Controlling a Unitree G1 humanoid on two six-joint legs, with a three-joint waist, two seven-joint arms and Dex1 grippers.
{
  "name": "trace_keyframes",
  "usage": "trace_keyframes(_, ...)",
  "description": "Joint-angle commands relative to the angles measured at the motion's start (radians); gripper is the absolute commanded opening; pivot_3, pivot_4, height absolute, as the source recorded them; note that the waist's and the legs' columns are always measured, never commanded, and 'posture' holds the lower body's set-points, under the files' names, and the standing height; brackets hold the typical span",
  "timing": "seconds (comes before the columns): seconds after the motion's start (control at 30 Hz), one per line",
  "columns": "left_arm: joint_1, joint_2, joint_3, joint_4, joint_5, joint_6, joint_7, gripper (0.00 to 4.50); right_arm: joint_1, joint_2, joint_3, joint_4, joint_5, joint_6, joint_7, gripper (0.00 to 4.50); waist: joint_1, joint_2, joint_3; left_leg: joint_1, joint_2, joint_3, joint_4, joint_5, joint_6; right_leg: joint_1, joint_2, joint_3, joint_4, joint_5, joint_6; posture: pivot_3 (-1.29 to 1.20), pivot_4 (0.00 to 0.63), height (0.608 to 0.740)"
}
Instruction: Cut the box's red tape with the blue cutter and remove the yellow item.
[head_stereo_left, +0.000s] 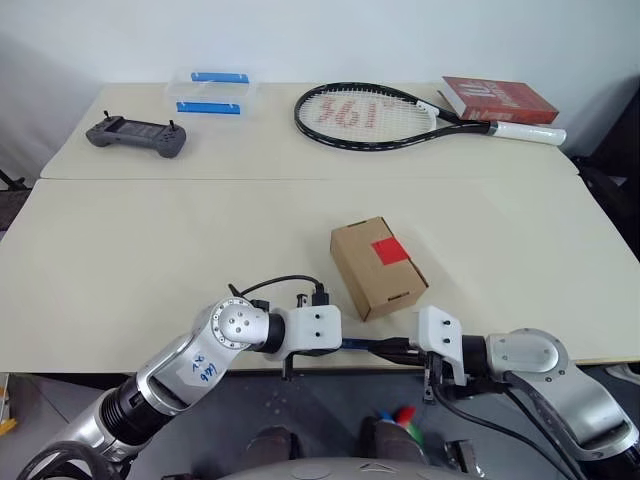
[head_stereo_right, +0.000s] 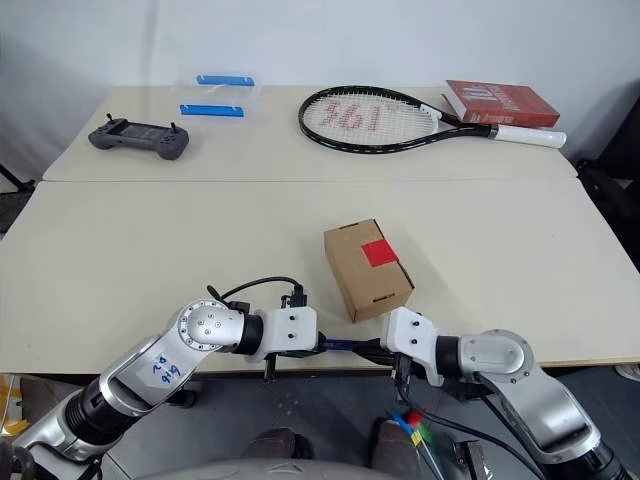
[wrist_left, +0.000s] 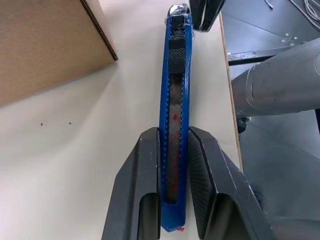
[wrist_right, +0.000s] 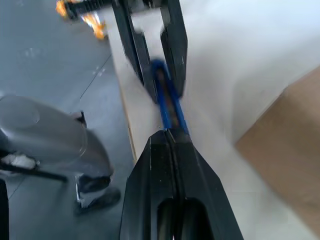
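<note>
While the two arms are meeting at the near edge of the table (head_stereo_left: 150, 260), the blue cutter (wrist_left: 174, 125) is lying stretched between them, just in front of the box (head_stereo_left: 378, 266). The left gripper (wrist_left: 172, 165) is clamping the cutter's back end, its two black fingers pressed against the flat blue sides, and the right gripper (wrist_right: 167, 137) is coming at the other end with its jaws closed tight together, tips touching or nearly touching the cutter's nose; I cannot tell whether it is actually pinching anything there. The cutter looks light, stiff and narrow, with smooth plastic sides that could slip or twist in a pinch, so holding it across the flats, as the left gripper is doing, seems the steady way; the ridged black slider (wrist_left: 176, 57) near the front is probably the part to push to get the blade out. The box is sitting closed, at a slant, near the middle of the near table, with the red tape (head_stereo_left: 390, 250) on its top face toward the right. Being thin cardboard, it probably weighs little and would slide or dent under a hard press, so it may need bracing by its side walls while the blade is running along the tape.
</note>
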Motion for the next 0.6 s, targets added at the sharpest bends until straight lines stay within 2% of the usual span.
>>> trace_keyframes(0.03,0.017,0.011,-0.027,0.055,0.063,0.032,0.026,0.41,-0.016,-0.006,-0.006,0.005,-0.016,0.012,-0.012,0.0,0.0,0.0,0.0,0.0,0.0,0.0,0.0,0.0,0.0,0.0,0.0,0.0,0.0,0.0,0.0,0.0,0.15,0.74)
trace_keyframes(0.37,0.017,0.004,-0.031,0.055,0.066,0.027,0.022,0.41,-0.02,0.006,0.031,0.03,-0.042,0.035,-0.017,0.0,0.0,0.0,0.0,0.0,0.0,0.0,0.0,0.0,-0.001,0.0,0.0,0.0,0.0,0.0,0.0,0.0,0.15,0.74)
trace_keyframes(0.6,0.014,-0.014,-0.031,0.057,0.066,0.035,0.023,0.41,-0.083,0.088,0.121,0.048,-0.069,0.055,-0.039,0.0,0.001,0.0,0.0,0.0,0.001,0.0,0.0,0.0,-0.001,0.0,-0.001,0.0,0.0,0.0,0.0,0.0,0.15,0.74)
